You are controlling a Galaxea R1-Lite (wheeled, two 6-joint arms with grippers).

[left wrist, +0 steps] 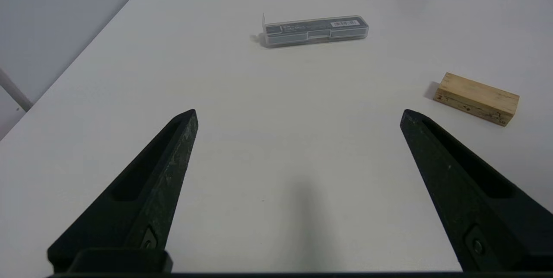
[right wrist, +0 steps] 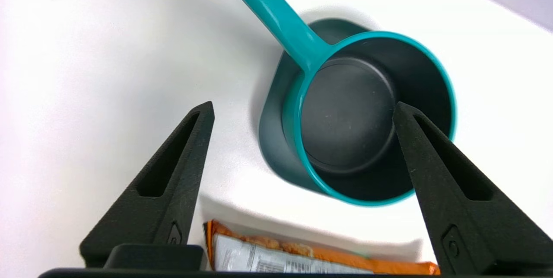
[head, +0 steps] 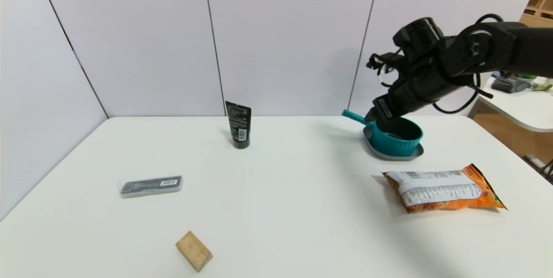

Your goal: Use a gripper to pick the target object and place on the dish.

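Near the worktop's far right corner, please lift your right gripper (right wrist: 303,107), jaws apart, straight from the pan (right wrist: 350,113) on the dish (right wrist: 281,157).

Head camera high, facing forward-down

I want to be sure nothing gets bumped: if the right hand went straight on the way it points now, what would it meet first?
Probably the teal saucepan: one finger of the right hand appears over its opening, though the remaining gap is hard to judge.
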